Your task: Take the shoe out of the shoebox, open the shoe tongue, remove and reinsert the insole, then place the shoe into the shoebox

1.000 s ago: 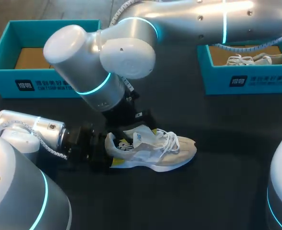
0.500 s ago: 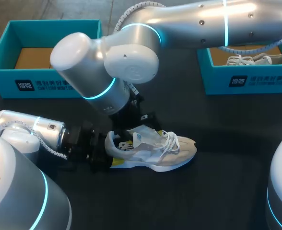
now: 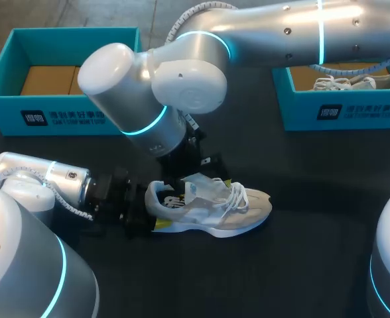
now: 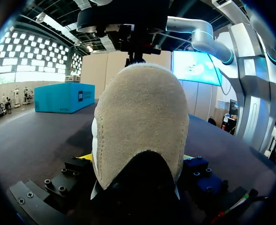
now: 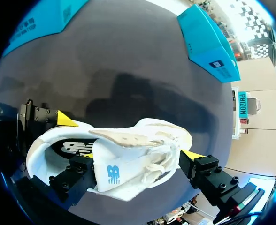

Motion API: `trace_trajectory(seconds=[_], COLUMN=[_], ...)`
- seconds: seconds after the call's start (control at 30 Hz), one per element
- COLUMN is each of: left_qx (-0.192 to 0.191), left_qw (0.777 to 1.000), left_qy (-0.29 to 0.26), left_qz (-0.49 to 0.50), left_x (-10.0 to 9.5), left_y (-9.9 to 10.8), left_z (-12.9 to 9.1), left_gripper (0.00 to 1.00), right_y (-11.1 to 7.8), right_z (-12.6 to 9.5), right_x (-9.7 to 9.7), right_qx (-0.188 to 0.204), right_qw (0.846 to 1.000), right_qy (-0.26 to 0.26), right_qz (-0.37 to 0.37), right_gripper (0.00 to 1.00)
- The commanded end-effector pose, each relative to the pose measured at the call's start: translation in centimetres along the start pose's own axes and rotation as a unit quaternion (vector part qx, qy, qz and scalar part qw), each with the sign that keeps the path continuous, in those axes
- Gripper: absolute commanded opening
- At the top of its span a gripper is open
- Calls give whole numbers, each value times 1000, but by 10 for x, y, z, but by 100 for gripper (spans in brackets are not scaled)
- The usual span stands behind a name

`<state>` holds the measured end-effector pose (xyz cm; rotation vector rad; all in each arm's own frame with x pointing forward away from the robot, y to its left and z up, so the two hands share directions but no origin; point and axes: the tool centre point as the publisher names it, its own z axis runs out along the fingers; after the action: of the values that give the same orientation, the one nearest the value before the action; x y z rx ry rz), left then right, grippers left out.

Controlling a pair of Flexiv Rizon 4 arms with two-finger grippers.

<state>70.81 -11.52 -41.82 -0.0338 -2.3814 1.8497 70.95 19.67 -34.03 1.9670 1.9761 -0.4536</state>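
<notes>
- Head view: light falls evenly from above, and the dark tabletop stays dim around the pale shoe.
- A thin, soft shadow hugs the shoe's sole.
- White glare spots sit on the right arm above the shoe.
- The arm's rings glow cyan.
- Right wrist view: a broad, soft shadow lies beyond the shoe.
- Left wrist view: the shoe's heel is softly, evenly lit.

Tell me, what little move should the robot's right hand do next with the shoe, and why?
Probably shut the right hand on the white padded tongue and lift it a little. Its fingers stand open on either side of that tongue, and the left hand grips the beige-and-white sneaker by its heel, so it should hold steady on the black table.
</notes>
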Motion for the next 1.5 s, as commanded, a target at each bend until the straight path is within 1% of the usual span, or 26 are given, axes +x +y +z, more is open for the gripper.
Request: trace_trajectory(seconds=[0.03, 0.17, 0.37, 0.63, 0.9, 0.93, 0.97, 1.0, 1.03, 1.07, 1.1, 1.13, 1.17, 1.2, 1.27, 1.43, 1.5], left_qx=[0, 0, 0, 0, 0, 0, 0, 0, 0, 0, 0, 0, 0, 0, 0, 0, 0], left_qw=[1000, 1000, 1000, 1000, 1000, 1000, 1000, 1000, 1000, 1000, 1000, 1000, 1000, 1000, 1000, 1000, 1000], left_qy=[0, 0, 0, 0, 0, 0, 0, 0, 0, 0, 0, 0, 0, 0, 0, 0, 0], left_qz=[0, 0, 0, 0, 0, 0, 0, 0, 0, 0, 0, 0, 0, 0, 0, 0, 0], left_x=[2, 2, 2, 2, 2, 2, 2, 2, 2, 2, 2, 2, 2, 2, 2, 2, 2], left_y=[4, 4, 4, 4, 4, 4, 4, 4, 4, 4, 4, 4, 4, 4, 4, 4, 4], left_z=[0, 0, 0, 0, 0, 0, 0, 0, 0, 0, 0, 0, 0, 0, 0, 0, 0], left_gripper=[0, 0, 0, 0, 0, 0, 0, 0, 0, 0, 0, 0, 0, 0, 0, 0, 0], right_y=[-8, -9, -9, -12, -16, -17, -18, -18, -18, -18, -18, -19, -19, -19, -18, -16, -16], right_z=[-4, -3, -5, -4, -13, -15, -16, -17, -17, -17, -17, -17, -16, -16, -15, -16, -17], right_x=[-13, -17, -17, -5, 4, 5, 5, 5, 6, 6, 5, 5, 5, 5, 4, 3, 1], right_qx=[-4, 2, 7, 12, 15, 14, 15, 16, 16, 16, 17, 17, 17, 17, 17, 16, 16], right_qw=[983, 983, 982, 982, 981, 981, 981, 981, 981, 981, 981, 981, 980, 980, 980, 980, 980], right_qy=[12, 18, 28, 41, 45, 45, 45, 43, 42, 42, 42, 42, 43, 44, 45, 48, 48], right_qz=[181, 183, 184, 185, 186, 186, 187, 188, 188, 188, 189, 190, 191, 191, 191, 191, 191], right_gripper=[100, 100, 100, 100, 100, 99, 95, 93, 86, 77, 73, 71, 72, 69, 66, 52, 49])
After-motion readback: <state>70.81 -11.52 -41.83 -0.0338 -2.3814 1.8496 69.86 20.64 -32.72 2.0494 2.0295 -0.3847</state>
